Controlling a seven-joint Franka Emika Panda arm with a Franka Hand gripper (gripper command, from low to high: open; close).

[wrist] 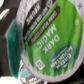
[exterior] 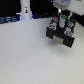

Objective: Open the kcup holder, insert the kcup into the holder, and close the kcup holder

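One pale, smooth tabletop (exterior: 25, 57) fills most of the exterior view, matte and bare across its left and middle. At that view's upper left stands one small white upright object (exterior: 26, 9), too blurred to identify, against a dark band along the back edge. Toward the exterior view's right sits one kcup holder (exterior: 61, 34), a black boxy unit with squared corners resting on the table. Directly above it hangs one gripper (exterior: 62, 20), pale with fingers pointing down at the holder's top; a small spot of green shows between the fingers. Whether the drawer is pulled out cannot be told at this size. In the wrist view one kcup (wrist: 52, 37) fills nearly the whole picture: its round foil lid is glossy green with a dark brown band bearing white lettering, ringed by a whitish plastic rim. The cup sits tight against the camera, pinched by the claw, though the fingers themselves are not clearly visible there. One teal shape (wrist: 11, 36) shows beside the cup, blurred.
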